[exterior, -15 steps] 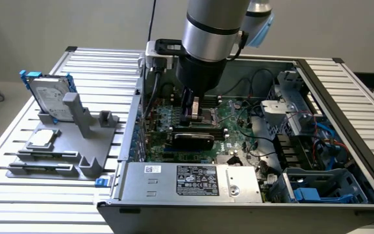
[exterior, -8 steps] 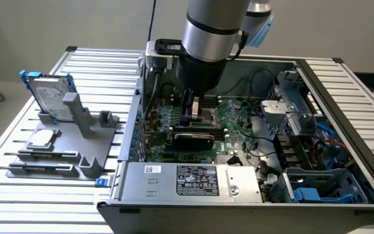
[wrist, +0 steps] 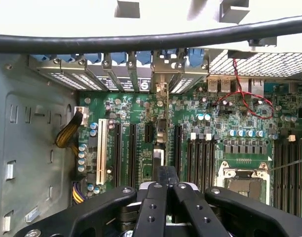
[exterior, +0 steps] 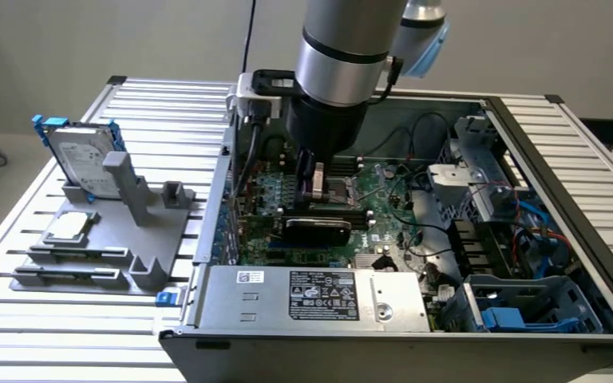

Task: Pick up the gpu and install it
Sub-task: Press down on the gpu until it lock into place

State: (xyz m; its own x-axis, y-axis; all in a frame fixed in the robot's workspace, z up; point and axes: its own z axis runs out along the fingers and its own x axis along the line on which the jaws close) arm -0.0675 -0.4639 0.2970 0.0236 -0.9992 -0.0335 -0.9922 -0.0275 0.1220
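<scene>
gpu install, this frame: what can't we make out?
1. Whether the gpu is seated in its slot. Exterior view: its own black shroud covers the connector edge. Wrist view: the gripper covers most of the card.
2. Print on the power supply label. Exterior view: too small.
3. Area beyond the case's rear wall. Wrist view: a black cable crosses it, and glare washes it out.

Slatted metal table (exterior: 51, 335) carries open computer case (exterior: 392, 361) and grey rack (exterior: 125, 231).

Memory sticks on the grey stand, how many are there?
2. One memory stick lies in a slot near the front of the grey stand; the other lies in the next slot, at its front edge. Others may be hidden elsewhere.
</scene>
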